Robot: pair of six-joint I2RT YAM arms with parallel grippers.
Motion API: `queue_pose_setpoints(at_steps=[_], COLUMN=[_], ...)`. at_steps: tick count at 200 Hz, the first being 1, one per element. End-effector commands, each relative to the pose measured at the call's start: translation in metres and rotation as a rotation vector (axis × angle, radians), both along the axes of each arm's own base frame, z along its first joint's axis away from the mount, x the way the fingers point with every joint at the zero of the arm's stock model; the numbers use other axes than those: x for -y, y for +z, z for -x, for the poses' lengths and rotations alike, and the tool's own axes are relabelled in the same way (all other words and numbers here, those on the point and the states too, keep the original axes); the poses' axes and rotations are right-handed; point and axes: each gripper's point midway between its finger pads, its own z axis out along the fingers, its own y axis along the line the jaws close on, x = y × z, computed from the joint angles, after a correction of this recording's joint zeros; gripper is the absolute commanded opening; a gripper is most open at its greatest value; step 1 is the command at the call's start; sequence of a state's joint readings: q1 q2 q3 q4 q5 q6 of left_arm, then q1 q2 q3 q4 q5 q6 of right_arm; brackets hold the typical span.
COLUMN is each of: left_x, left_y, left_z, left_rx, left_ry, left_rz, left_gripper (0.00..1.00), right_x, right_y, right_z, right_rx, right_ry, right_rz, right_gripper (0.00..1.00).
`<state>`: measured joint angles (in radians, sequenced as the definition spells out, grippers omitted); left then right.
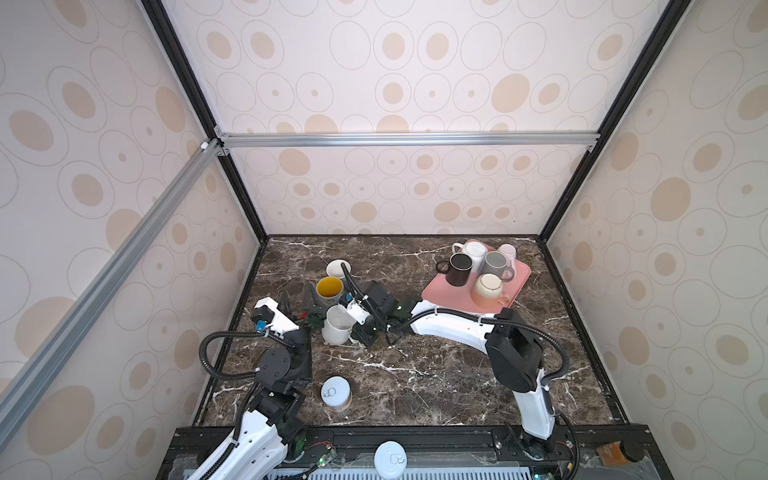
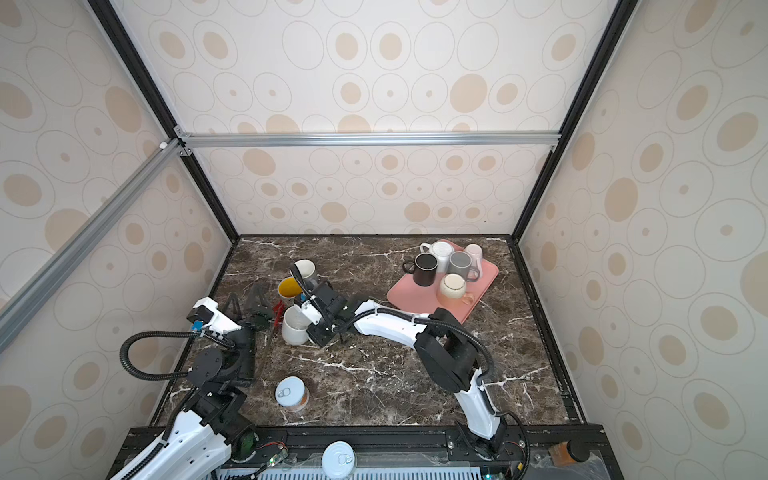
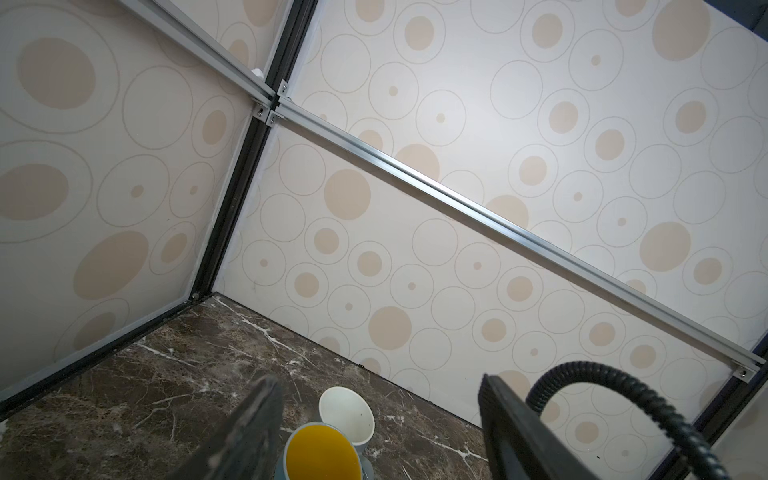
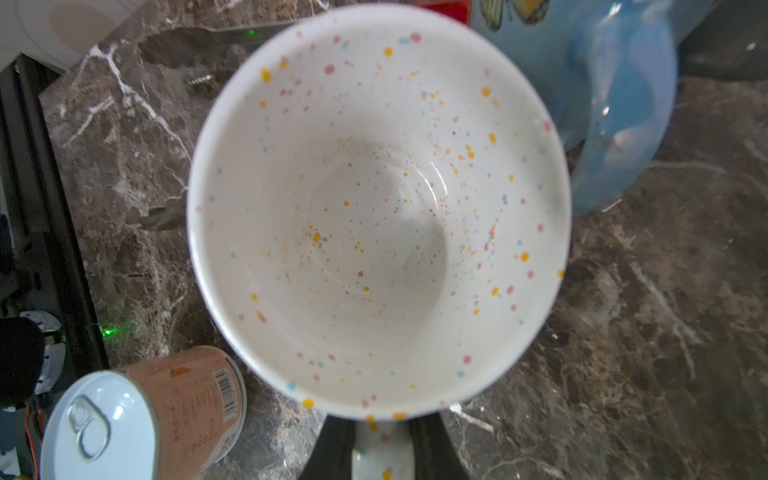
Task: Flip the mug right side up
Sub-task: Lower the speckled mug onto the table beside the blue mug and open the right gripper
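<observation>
Tabletop [image 1: 415, 374]: dark marble with white veins, seen in both top views.
Tray [image 1: 440, 293]: pink, at 2 o'clock on the tabletop. It is crowded with other mugs, a black one [image 1: 459, 269] at its 9 o'clock edge.
Right end effector [image 4: 382, 446]: reaches across to 9 o'clock on the tabletop. Its dark fingers are clamped on the handle of the speckled mug.
Left end effector [image 3: 378, 382]: fingers spread wide, holding nothing, at 10 o'clock from the speckled mug and apart from it.
Speckled mug [image 1: 337, 326]: white with coloured flecks, at 9 o'clock on the tabletop, mouth up. Whether its base rests on the tabletop cannot be told.
Blue mug [image 1: 329, 289]: yellow inside, upright, just beside the speckled mug at its 12 o'clock.
Can [image 1: 336, 392]: upright with a ring-pull lid, at 6 o'clock from the speckled mug and well apart from it.
White cup [image 1: 336, 268]: just beyond the blue mug, at its 12 o'clock.
</observation>
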<state>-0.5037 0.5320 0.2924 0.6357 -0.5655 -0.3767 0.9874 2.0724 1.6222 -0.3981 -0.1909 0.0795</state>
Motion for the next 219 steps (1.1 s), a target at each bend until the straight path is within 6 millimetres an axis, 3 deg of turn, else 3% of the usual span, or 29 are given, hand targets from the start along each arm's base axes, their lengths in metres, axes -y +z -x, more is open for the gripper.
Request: queue_pose_setpoints(at_steps=[1,59,103,142,185,219], left_x=[-0.007,-0.008,-0.01,-0.008,-0.005,0.004], left_y=[0.008,0.006,0.006,0.006,0.009,0.009], left_z=[0.003,0.003,0.005,0.004,0.003,-0.003], left_rx=[0.033,0.031,0.031,0.03,0.029,0.013], left_ry=[0.029,0.038,0.045,0.039,0.019,-0.021], left_rz=[0.014,0.009,0.003,0.0,-0.003,-0.008], left_gripper=[0.76,0.76,0.76,0.77,0.76,0.76], right_x=[-0.024,-0.036,-0.035,-0.035,-0.032,-0.018], right_y=[0.021,0.005,0.004,0.021,0.048,0.075], right_z=[-0.017,-0.028,-0.031,-0.032,-0.032,-0.036], right_rx=[0.087,0.121,0.133,0.147,0.161,0.216], right_ry=[0.022,0.016,-0.003,-0.032,-0.064,-0.133], right_rz=[-0.047,0.022,0.046,0.017,-0.038,-0.083], right_gripper=[0.01,0.06,0.29,0.38,0.39,0.39])
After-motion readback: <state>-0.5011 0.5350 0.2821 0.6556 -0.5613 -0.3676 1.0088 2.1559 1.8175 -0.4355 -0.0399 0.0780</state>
